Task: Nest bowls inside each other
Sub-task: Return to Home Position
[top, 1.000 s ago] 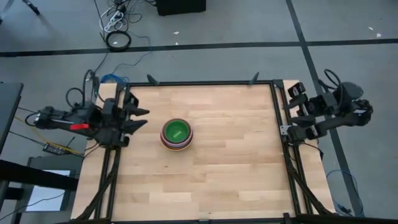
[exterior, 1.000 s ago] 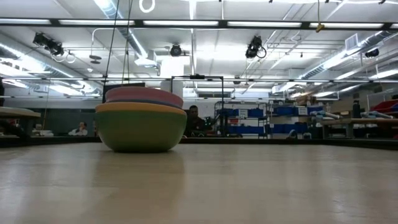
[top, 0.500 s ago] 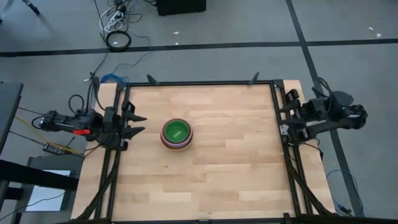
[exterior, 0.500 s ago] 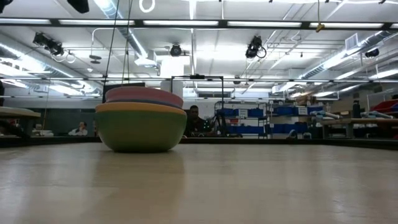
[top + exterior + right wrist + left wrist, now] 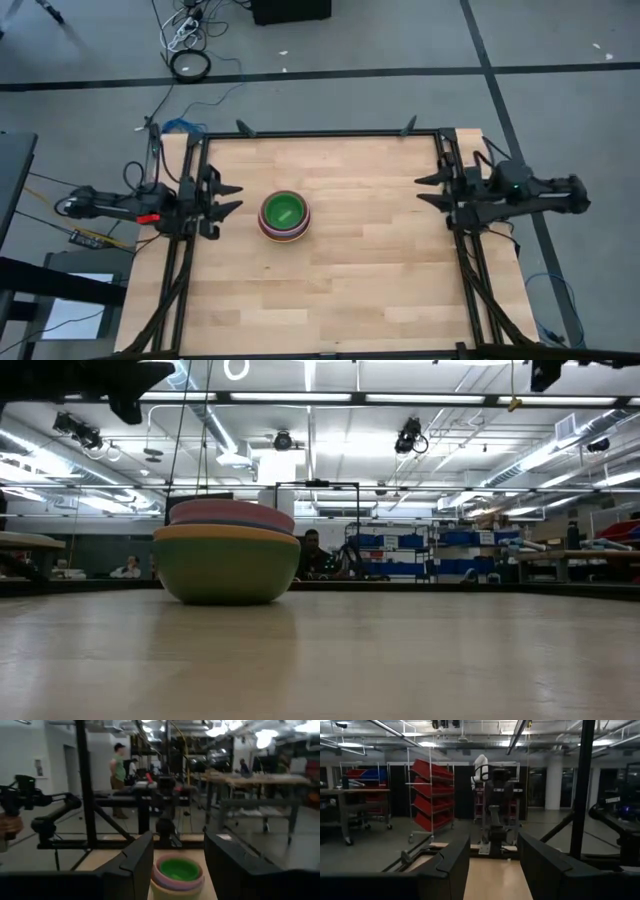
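The bowls (image 5: 284, 215) stand nested in one stack left of the table's middle. The outermost dark green bowl (image 5: 226, 570) rests on the wood by its base. Orange and pink rims (image 5: 232, 515) rise above it, and a lime green bowl (image 5: 178, 868) lies innermost. My left gripper (image 5: 238, 197) hovers open at the table's left edge, its fingers level and pointing at the stack. My right gripper (image 5: 420, 191) hovers open at the right edge and points across the table at the bowls, which show between its fingers in the right wrist view. Both are well clear of the stack.
A black metal frame (image 5: 320, 133) runs round the wooden table top (image 5: 360, 270). Bare wood lies on all sides of the stack. People (image 5: 119, 770) and shelving stand in the room beyond the table. Dark arm parts (image 5: 120, 380) cross the top of the low view.
Both arms have sunk at their own table edges. My left gripper has come down and levelled, its arm folding back to the left. My right gripper has swung down from beyond the right edge, and its fingers now point over that edge toward the bowls. The stack has stayed put.
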